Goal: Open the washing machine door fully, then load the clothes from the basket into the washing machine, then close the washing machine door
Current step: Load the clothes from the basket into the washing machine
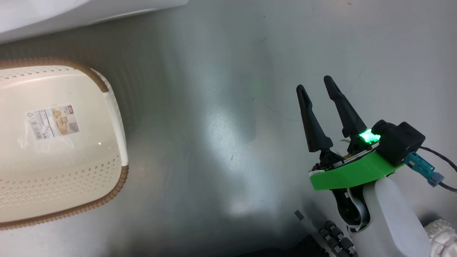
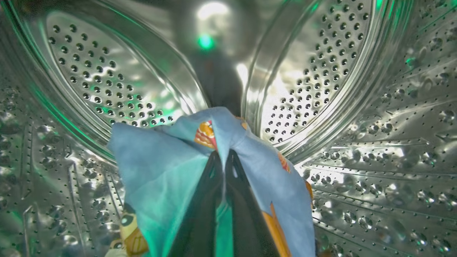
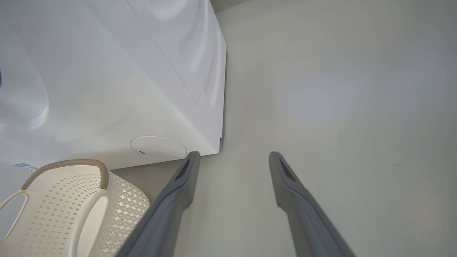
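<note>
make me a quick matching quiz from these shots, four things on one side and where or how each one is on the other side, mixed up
Things:
1 basket
2 left gripper
3 right gripper
4 light-blue garment

States:
a open, above the bare floor
b cream, with a paper label on its bottom
c shut on fabric, inside the steel drum
d pinched and draped, orange prints showing

Pairs: 1-b, 2-c, 3-a, 4-d
</note>
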Available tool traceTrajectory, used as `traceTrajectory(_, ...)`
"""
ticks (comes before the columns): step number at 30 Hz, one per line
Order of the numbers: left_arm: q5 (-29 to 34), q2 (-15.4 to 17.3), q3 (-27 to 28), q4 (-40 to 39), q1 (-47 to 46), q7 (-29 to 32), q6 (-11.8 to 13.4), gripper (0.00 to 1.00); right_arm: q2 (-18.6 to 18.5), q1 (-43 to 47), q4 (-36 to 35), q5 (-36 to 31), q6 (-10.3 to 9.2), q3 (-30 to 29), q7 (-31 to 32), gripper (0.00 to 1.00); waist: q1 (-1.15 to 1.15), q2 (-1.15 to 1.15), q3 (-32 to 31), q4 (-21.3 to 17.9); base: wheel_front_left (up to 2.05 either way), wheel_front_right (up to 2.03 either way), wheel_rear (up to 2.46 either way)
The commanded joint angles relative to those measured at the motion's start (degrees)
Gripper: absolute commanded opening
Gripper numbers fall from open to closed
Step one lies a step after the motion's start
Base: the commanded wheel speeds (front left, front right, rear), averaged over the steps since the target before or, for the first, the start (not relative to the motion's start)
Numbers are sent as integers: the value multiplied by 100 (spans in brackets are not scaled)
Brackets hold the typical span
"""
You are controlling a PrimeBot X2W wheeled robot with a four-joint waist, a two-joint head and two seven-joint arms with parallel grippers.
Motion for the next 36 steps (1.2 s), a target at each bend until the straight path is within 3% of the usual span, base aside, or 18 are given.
traceTrajectory(1,-105,381,-87,-55,10,61,-16,76,34,222,-73,17,17,142,-27,100,0,0,-26,20,0,0,0)
traceTrajectory(2,-207,386,-166,-12,-5,99,-16,100,34,222,-67,15,17,141,-27,100,0,0,-38,28,0,0,0)
traceTrajectory(15,-760,452,-709,428,-18,-65,-16,100,34,206,-6,-38,17,95,-27,100,0,0,-244,120,0,0,0)
traceTrajectory(25,-831,56,-684,471,418,-250,-16,100,34,213,99,-187,17,42,-27,100,0,0,-665,317,0,0,0)
traceTrajectory(36,-578,-371,-99,-192,1417,-262,55,100,34,311,195,-288,17,-1,-27,100,0,0,-1129,503,0,0,0)
